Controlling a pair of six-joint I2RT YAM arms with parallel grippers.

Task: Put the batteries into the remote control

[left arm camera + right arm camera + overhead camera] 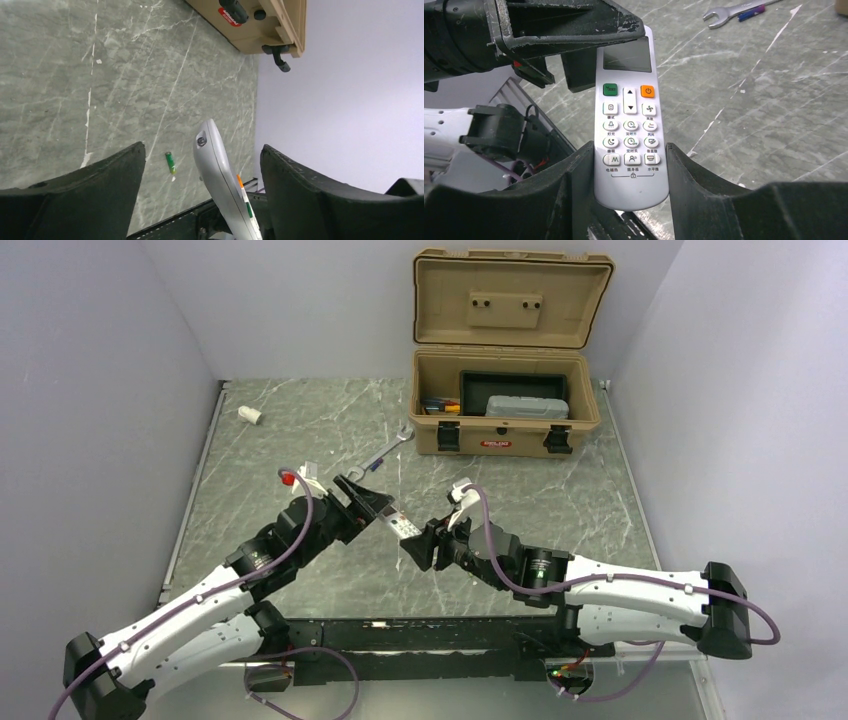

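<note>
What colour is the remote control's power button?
The power button on the remote control is orange; best seen in the right wrist view.

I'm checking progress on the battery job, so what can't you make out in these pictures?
Battery bay of the remote control: right wrist view shows only its button face; left wrist view cuts its back off at the bottom edge.
Batteries: one green battery shows, left wrist view; that one isn't discernible from above.

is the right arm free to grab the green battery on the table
Probably not: the right gripper is shut on the remote control; the battery lies loose on the table.
</note>
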